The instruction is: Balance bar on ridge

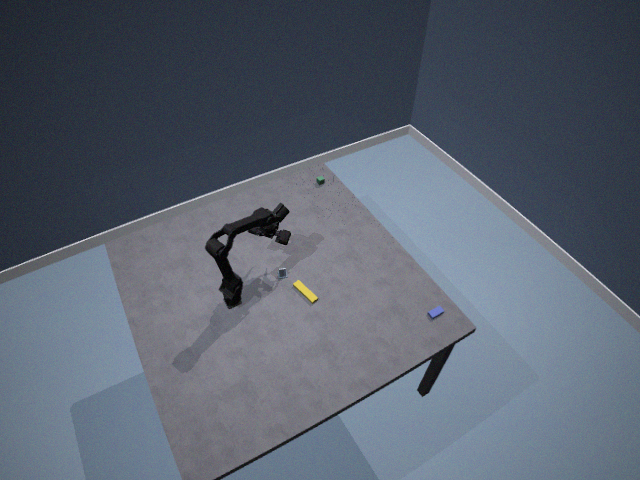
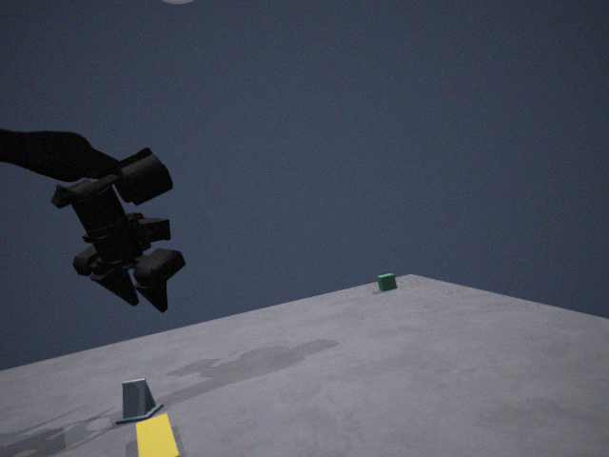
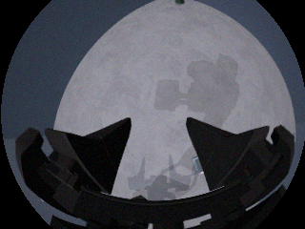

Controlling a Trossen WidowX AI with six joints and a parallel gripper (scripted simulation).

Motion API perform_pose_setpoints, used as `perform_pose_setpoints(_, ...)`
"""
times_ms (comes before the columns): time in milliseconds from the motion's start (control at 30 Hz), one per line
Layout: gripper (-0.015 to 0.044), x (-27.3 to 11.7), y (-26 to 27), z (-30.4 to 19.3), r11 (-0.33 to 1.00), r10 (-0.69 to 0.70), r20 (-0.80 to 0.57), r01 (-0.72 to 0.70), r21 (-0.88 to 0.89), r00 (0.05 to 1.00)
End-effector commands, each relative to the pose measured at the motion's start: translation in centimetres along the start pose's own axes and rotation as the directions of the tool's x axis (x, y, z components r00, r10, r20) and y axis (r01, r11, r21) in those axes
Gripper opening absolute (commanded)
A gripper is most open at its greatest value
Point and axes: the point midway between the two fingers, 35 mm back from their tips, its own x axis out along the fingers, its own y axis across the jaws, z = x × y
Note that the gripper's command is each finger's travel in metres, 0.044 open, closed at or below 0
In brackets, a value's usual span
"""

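The yellow bar [image 1: 305, 291] [image 2: 156, 436] lies flat on the table beside the ridge, apart from the gripper. The small grey-blue ridge [image 1: 282, 272] [image 2: 135, 399] stands upright on its thin base, with nothing on top; in the wrist view part of it [image 3: 195, 164] shows beside the right finger, which hides the rest. My gripper [image 2: 151, 307] [image 3: 159, 121] is open and empty, high above the table. In the top view it hangs behind the ridge, its fingertips too small and dark to make out. The bar is not seen in the wrist view.
A green cube [image 1: 320, 180] [image 2: 386, 282] sits near the table's far corner; its edge shows at the top of the wrist view [image 3: 179, 1]. A blue block [image 1: 435, 312] lies near the right corner of the table [image 1: 248, 372]. The arm's shadow falls across the table.
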Motion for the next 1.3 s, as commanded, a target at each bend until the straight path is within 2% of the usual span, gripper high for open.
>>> perform_pose_setpoints(0,0.0315,-0.5,-1.8,0.0,0.992,-0.039,-0.008,0.040,0.122,0.999)
perform_pose_setpoints(267,0.0315,-1.5,-6.2,-1.1,0.898,-0.114,-0.054,0.126,0.422,0.992)
perform_pose_setpoints(533,0.0315,-2.7,-10.5,-2.8,0.708,-0.174,-0.113,0.204,0.676,0.978)
perform_pose_setpoints(900,0.0315,-4.6,-15.8,-6.2,0.331,-0.229,-0.206,0.275,0.903,0.951)
perform_pose_setpoints(1267,0.0315,-6.9,-20.3,-10.6,-0.110,-0.249,-0.305,0.286,0.952,0.919)
